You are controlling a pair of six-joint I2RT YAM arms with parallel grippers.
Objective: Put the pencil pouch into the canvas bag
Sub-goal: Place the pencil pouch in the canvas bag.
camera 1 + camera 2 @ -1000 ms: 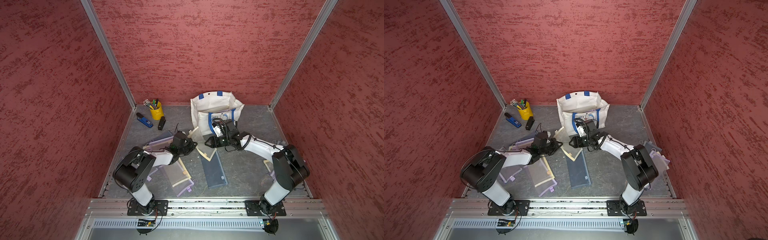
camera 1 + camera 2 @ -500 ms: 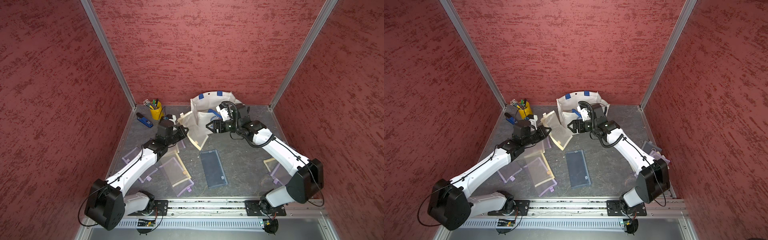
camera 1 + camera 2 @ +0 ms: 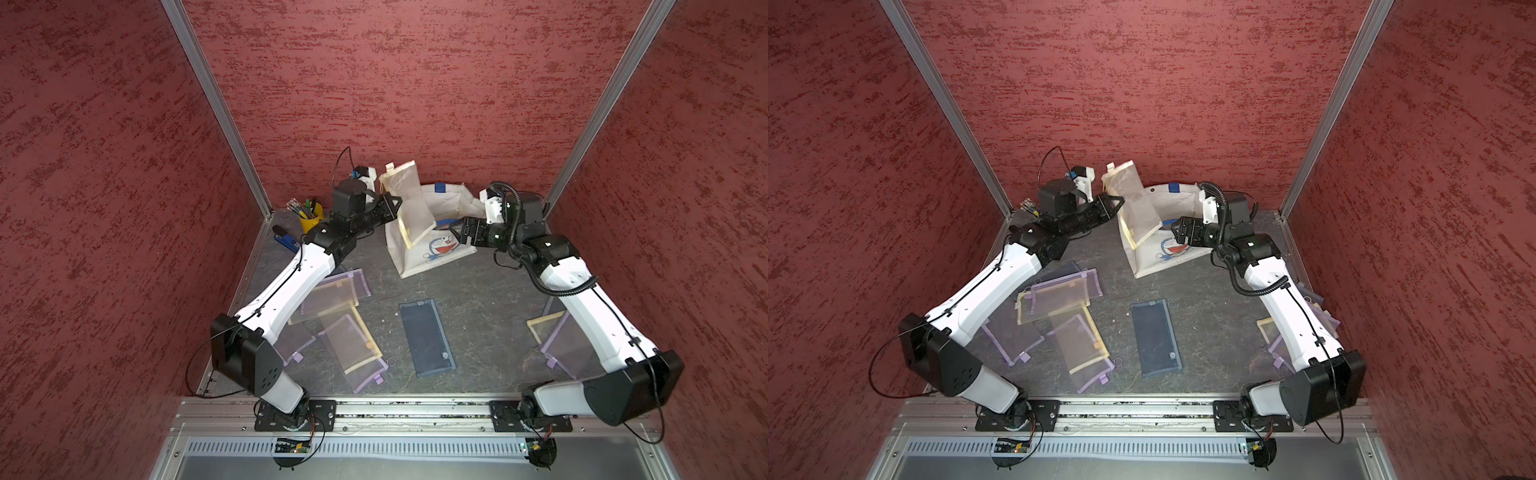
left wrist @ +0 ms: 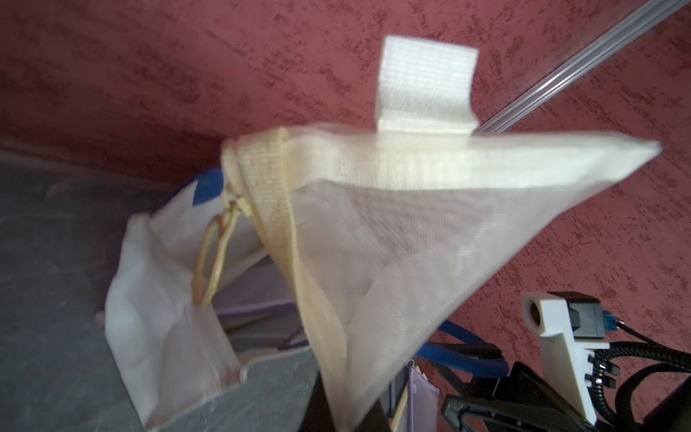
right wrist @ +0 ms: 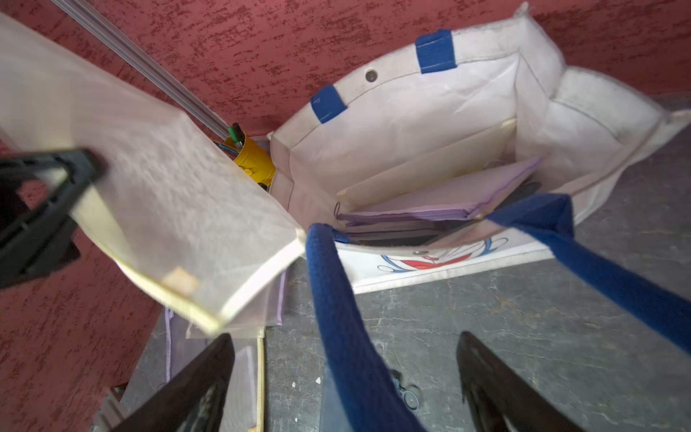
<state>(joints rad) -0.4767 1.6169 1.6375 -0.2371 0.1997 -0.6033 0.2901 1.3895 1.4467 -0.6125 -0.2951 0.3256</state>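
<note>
The pencil pouch (image 3: 409, 195), cream see-through mesh with a tab on top, hangs tilted at upper middle in both top views. It hides the left rim of the canvas bag (image 3: 419, 264), and both wrist views blur it. My left gripper (image 3: 394, 204) pinches its edge. My right gripper (image 5: 344, 338) is spread, with the blue handle (image 5: 336, 299) running between the jaws. The bag's cat face (image 3: 441, 247) only partly shows.

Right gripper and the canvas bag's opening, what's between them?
The bag's blue handle. In the right wrist view it arches from the front rim of the canvas bag out between the open jaws of the right gripper.
</note>
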